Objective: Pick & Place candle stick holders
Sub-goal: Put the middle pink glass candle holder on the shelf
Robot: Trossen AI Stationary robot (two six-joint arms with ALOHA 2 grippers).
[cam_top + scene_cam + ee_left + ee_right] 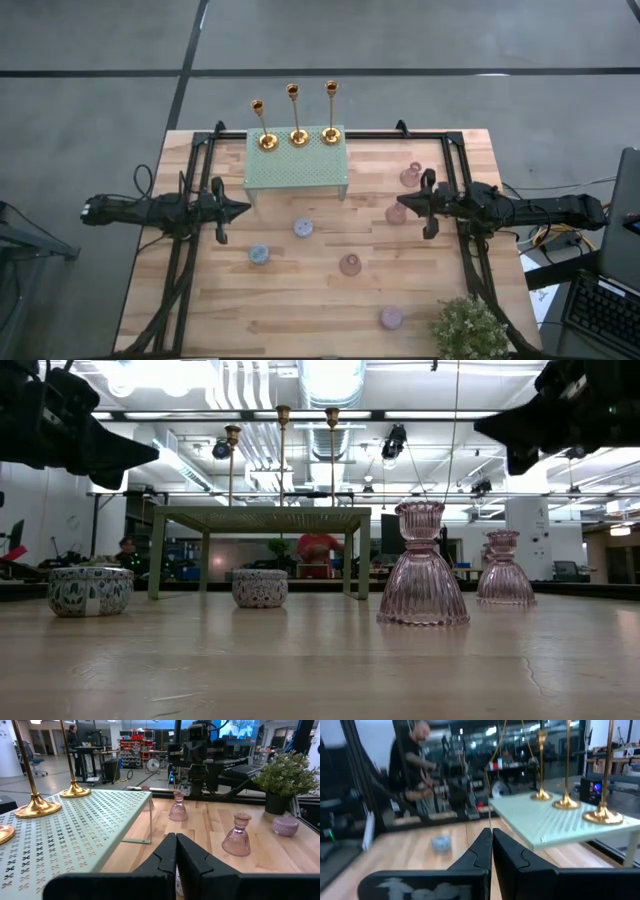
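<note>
Three gold candlesticks [298,135] stand by their round bases on the far part of the pale green rack [297,172]. Three pinkish glass holders [411,176] [396,214] [350,264] and three round pastel holders [303,228] [259,254] [390,318] stand on the wooden table. My left gripper [243,209] is shut and empty, raised above the table left of the rack's near leg. My right gripper [402,204] is shut and empty, raised above the table, just over a pink holder in the high view. The low view shows both grippers [140,455] [490,428] well above the holders.
A bushy potted plant [468,328] stands at the table's near right corner. Dark frame rails [185,260] run along the table's left and right sides. A person [412,760] shows in the room beyond the table.
</note>
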